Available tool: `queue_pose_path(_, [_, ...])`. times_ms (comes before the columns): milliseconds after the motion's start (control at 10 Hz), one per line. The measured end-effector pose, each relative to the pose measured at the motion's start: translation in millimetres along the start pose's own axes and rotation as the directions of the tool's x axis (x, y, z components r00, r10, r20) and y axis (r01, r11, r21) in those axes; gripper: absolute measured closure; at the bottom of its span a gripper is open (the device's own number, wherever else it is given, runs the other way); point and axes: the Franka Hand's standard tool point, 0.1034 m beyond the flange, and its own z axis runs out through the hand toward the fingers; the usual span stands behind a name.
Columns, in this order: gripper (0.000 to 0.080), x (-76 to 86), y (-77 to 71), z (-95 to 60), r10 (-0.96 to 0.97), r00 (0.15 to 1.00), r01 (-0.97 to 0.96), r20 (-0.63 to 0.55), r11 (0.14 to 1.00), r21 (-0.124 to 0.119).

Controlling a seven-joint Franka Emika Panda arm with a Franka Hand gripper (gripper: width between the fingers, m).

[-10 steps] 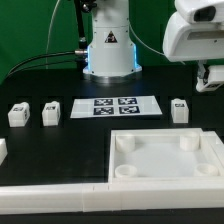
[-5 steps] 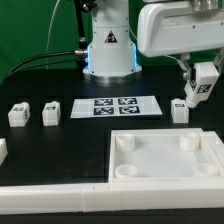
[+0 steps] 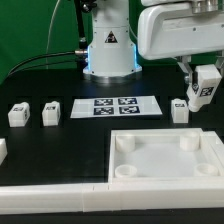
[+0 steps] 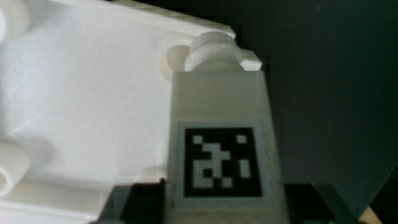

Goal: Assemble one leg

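Observation:
My gripper (image 3: 206, 80) is shut on a leg (image 3: 207, 90), a small white block with a black-and-white tag, held in the air above the table at the exterior view's right. In the wrist view the held leg (image 4: 222, 120) stretches away from the gripper (image 4: 222, 198), with a dark finger on each side and its tag facing the camera. The large white tray (image 3: 165, 182) lies at the front, below and to the left of the held leg. It also shows in the wrist view (image 4: 71, 90), behind the leg.
Another leg (image 3: 179, 110) stands on the table just below the gripper. Two more legs (image 3: 18, 114) (image 3: 51, 112) stand at the exterior view's left. The marker board (image 3: 118, 106) lies in the middle. The arm's base (image 3: 108, 50) stands behind it. A white rail (image 3: 50, 186) runs along the front.
The arm's head has swung toward the exterior view's left and the wrist has turned. The held leg now hangs with its tag showing, and has shifted slightly right in the last half second.

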Motion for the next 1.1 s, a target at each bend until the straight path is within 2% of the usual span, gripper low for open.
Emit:
queue_pose_path(100, [0.0508,0.4,-1.6,-1.0,-0.001,0.992,0.002,-0.128,1.0,0.008])
queue_pose_path(200, [0.0508,-6.0,-2.6,0.3,0.0,0.976,0.004,-0.22,1.0,0.015])
queue_pose_path(300, [0.0508,-7.5,-0.5,4.0,-0.016,0.972,0.019,-0.236,1.0,0.012])
queue_pose_path(600, [0.0508,38.9,21.2,3.1,-0.079,0.971,0.077,-0.224,0.997,-0.018])
queue_pose_path(800, [0.0508,61.2,39.1,12.6,-0.115,0.966,0.11,-0.233,0.993,-0.034])
queue_pose_path(1000, [0.0508,71.2,57.1,24.1,-0.149,0.959,0.14,-0.24,0.989,-0.052])
queue_pose_path(1100, [0.0507,71.9,54.5,21.3,-0.151,0.946,0.14,-0.288,0.988,-0.06])
